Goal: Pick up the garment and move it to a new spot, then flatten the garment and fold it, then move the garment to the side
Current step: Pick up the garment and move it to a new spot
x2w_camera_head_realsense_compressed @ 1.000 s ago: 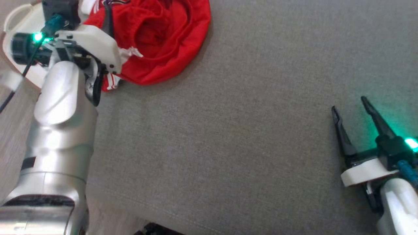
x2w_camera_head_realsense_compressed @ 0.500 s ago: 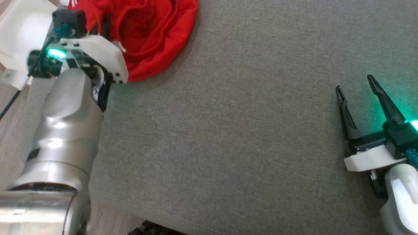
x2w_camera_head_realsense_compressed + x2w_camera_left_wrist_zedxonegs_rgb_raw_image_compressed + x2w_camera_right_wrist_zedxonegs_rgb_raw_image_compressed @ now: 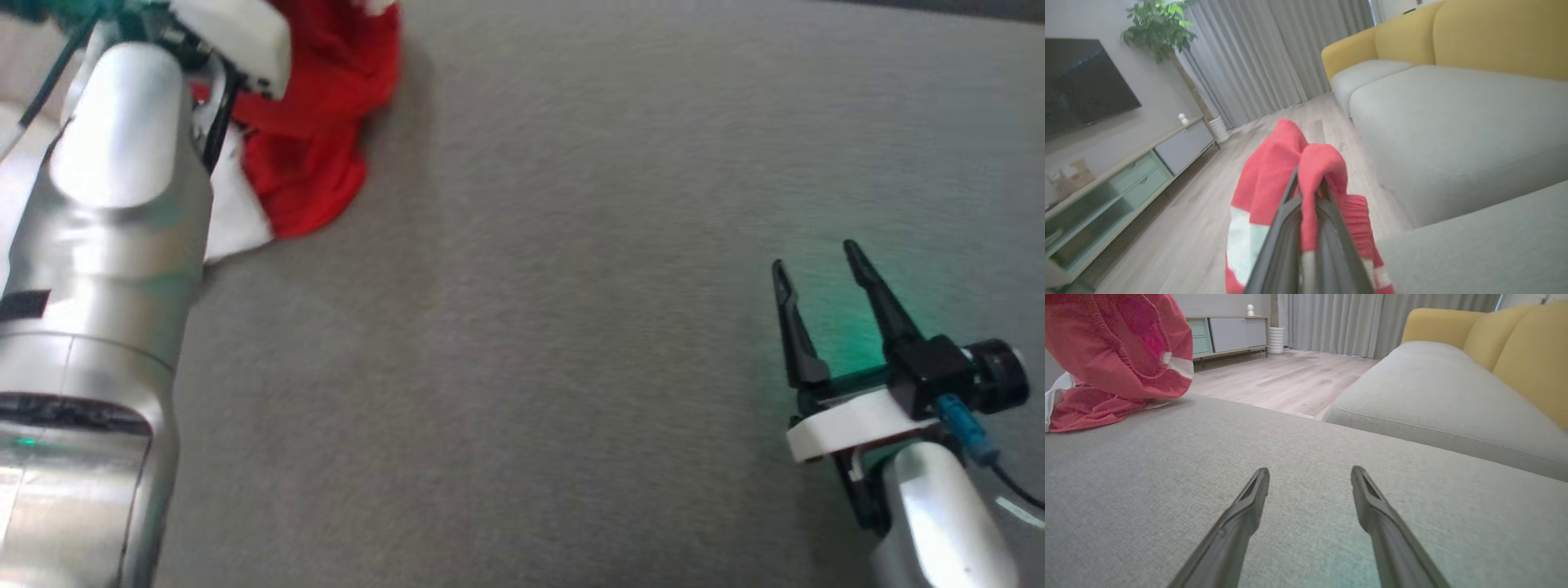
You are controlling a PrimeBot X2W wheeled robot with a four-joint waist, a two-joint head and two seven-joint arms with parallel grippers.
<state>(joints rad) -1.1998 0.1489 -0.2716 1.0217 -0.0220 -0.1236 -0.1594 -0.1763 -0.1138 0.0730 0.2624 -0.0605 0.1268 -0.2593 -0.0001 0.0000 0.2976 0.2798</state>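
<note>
Left wrist view: left hand (image 3: 1308, 179) clamped shut on a bunched fold of the red garment (image 3: 1274, 163), cloth draped over both dark fingers (image 3: 1280, 232), white bands lower down. Head view: held up at that end near the far left edge, lower part crumpled on the grey sofa cushion (image 3: 571, 343). Well apart, at the lower right, the right hand (image 3: 815, 260): spread wide, gripping nothing, fingers pointing up the view, over bare cushion. Right wrist view: garment's lower folds resting on the cushion at upper left; beyond, wooden floor (image 3: 1290, 375), yellow sofa back (image 3: 1515, 347), grey curtains (image 3: 1331, 322).
</note>
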